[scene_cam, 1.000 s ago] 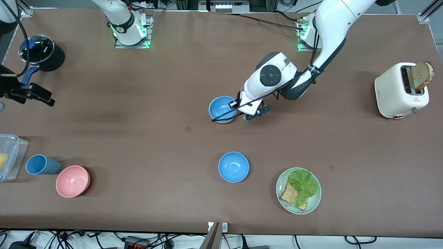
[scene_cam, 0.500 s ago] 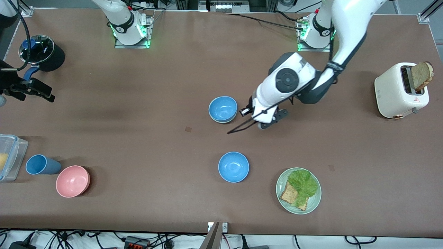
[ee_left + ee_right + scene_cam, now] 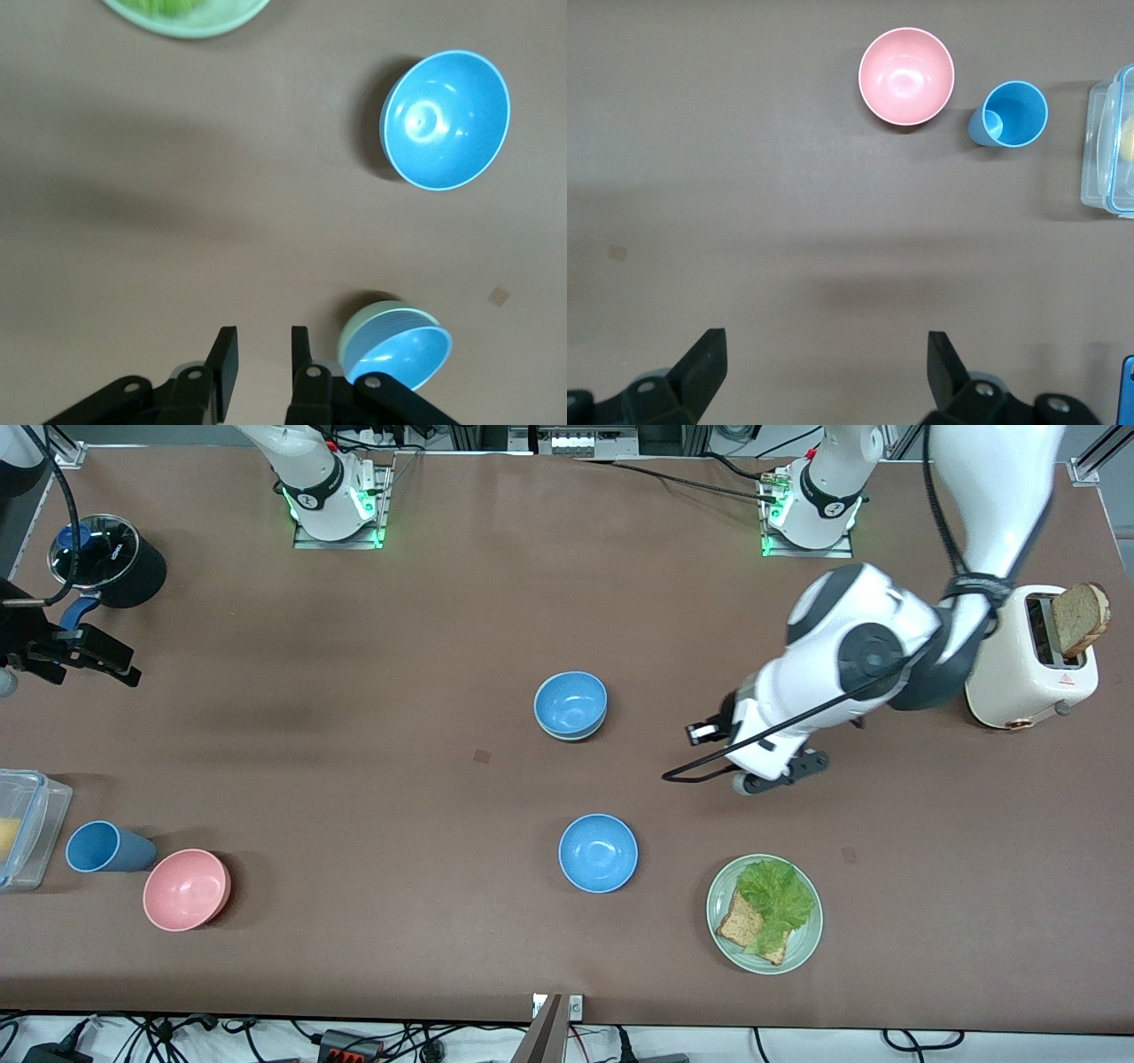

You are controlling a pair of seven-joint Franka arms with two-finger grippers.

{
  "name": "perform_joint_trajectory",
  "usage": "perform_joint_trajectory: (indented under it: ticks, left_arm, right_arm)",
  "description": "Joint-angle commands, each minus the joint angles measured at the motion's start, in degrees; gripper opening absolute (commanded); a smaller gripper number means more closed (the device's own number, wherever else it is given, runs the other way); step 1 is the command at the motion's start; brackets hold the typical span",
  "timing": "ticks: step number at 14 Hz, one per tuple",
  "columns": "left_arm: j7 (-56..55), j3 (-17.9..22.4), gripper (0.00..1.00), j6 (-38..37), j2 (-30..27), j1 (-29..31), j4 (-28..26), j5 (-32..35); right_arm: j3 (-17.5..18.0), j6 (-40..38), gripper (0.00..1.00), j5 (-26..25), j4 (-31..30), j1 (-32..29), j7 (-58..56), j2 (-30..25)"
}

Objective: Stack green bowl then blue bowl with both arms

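Note:
A blue bowl (image 3: 570, 701) sits nested in the green bowl (image 3: 574, 735) at mid-table; only the green rim shows under it. The left wrist view shows the same stack: blue bowl (image 3: 399, 356) in the green bowl (image 3: 365, 320). A second blue bowl (image 3: 598, 852) stands alone, nearer the front camera, and shows in the left wrist view (image 3: 446, 119). My left gripper (image 3: 781, 773) is open by a narrow gap and empty (image 3: 264, 354), up over bare table between the stack and the toaster. My right gripper (image 3: 80, 660) is wide open and empty (image 3: 824, 354) at the right arm's end.
A pale-green plate (image 3: 725, 881) with lettuce and bread lies near the front edge. A white toaster (image 3: 1010, 660) holding bread stands at the left arm's end. A pink bowl (image 3: 186, 888), blue cup (image 3: 106, 847), clear container (image 3: 27, 828) and black pot (image 3: 111, 562) are at the right arm's end.
My left gripper has drawn away from the stacked bowls toward the toaster, leaving the blue bowl resting in the green one. The right gripper has barely moved.

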Motion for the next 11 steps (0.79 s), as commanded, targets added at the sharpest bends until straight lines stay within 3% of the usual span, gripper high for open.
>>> perform_joint_trajectory:
  ticks: [1,3,6,10,11]
  left_arm:
    - [14.84,0.33,0.33,-3.81,0.56,2.88,2.55,1.54]
    - [24.8,1.72,0.33,-4.08,0.56,3.94,2.72,2.84]
    - [28.08,3.4,0.33,-7.49,1.69,3.42,6.4,7.23]
    - [30.8,4.28,0.37,-16.89,3.99,3.85,15.19,7.78]
    - [34.04,7.07,0.38,-17.0,1.81,3.77,14.77,7.34]
  right_arm:
    - [0.06,0.34,1.0,-0.73,-0.69,-0.11,-0.74,-0.8]
    - [0.15,0.34,1.0,-0.73,-0.69,-0.2,-0.65,-0.8]
    - [0.23,0.34,1.0,-0.73,-0.69,-0.28,-0.91,-0.89]
    - [-0.03,-1.14,1.0,-0.64,-0.69,-0.28,-0.83,-1.15]
    - [0.06,-1.41,1.0,-0.73,-0.69,-0.11,-0.74,-0.98]
